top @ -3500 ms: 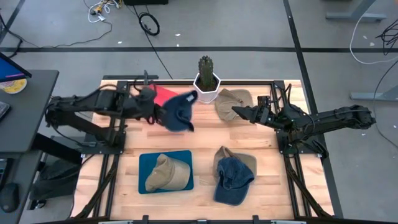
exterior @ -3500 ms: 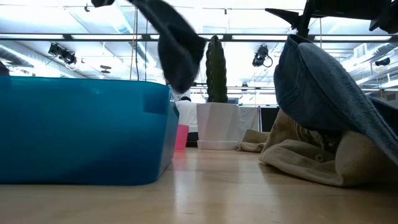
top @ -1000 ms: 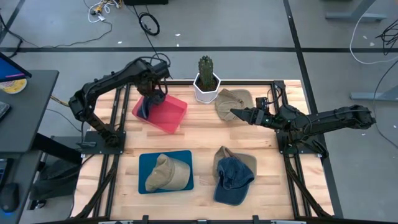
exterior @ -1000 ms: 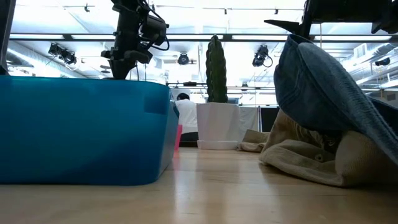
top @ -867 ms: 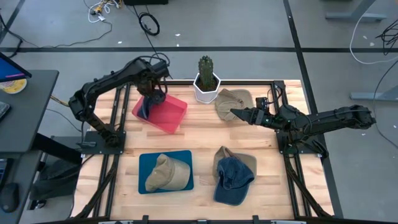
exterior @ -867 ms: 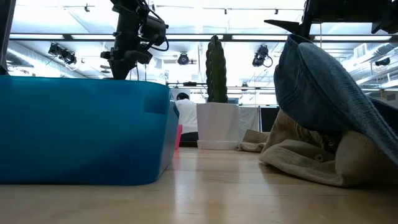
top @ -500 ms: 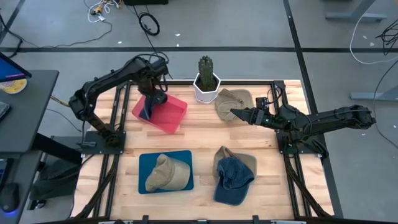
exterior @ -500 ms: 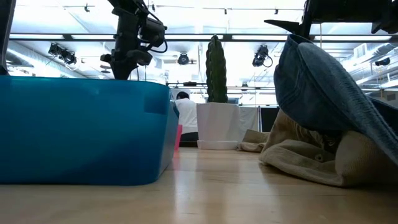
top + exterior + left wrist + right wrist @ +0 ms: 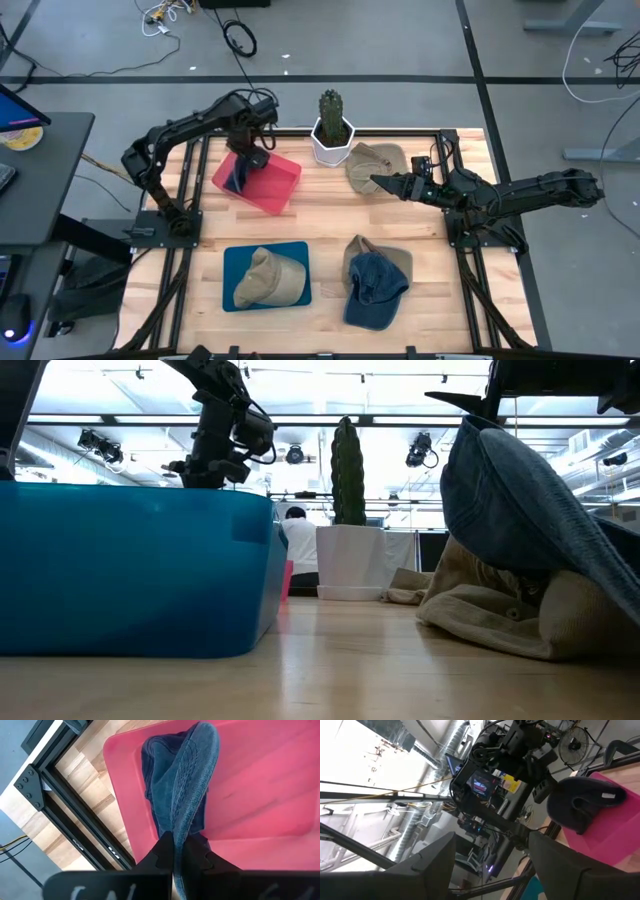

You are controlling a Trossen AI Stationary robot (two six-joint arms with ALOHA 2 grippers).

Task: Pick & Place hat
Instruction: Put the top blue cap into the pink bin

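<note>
A: Where's the blue hat (image 9: 180, 805)?

B: In the red tray (image 9: 272, 188) at the bench's (image 9: 320, 215) far left, beside the potted cactus (image 9: 331, 125). The left end effector (image 9: 175, 851) sits over the tray, fingers pinched on the hat's brim.

A: And the right one?

B: The right end effector (image 9: 378, 183) hovers spread apart at the tan hat (image 9: 372, 160). 3 more hats lie nearer.

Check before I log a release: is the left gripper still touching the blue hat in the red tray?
Touching. The left wrist view shows the left gripper pinched on the blue hat lying in the red tray.
</note>
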